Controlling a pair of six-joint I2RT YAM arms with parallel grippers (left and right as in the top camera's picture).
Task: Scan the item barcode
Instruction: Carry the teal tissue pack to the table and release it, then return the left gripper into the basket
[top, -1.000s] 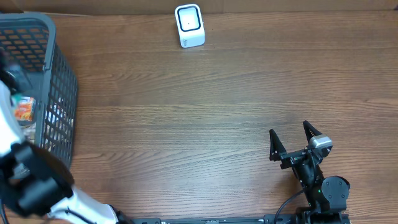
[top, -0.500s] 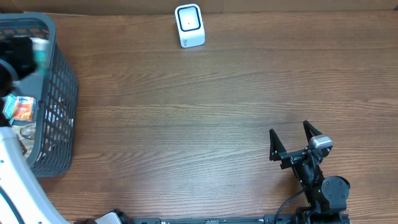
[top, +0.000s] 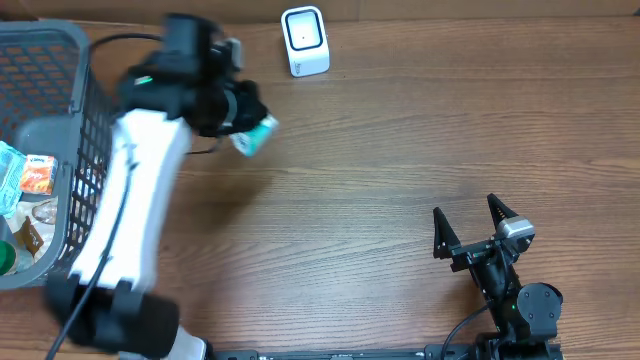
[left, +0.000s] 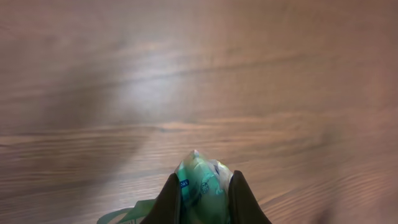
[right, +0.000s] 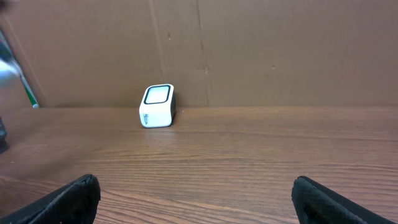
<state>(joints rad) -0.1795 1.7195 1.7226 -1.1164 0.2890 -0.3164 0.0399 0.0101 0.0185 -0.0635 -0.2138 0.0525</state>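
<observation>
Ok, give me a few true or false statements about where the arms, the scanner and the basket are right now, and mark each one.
1. The left gripper is shut on a green packet. True.
2. The right gripper is holding the white barcode scanner. False: it is open and empty, and the scanner stands by itself at the far edge of the table.
3. The grey basket is empty. False: several packaged items lie in it.
4. The green packet is outside the basket, over the wooden table. True.
</observation>
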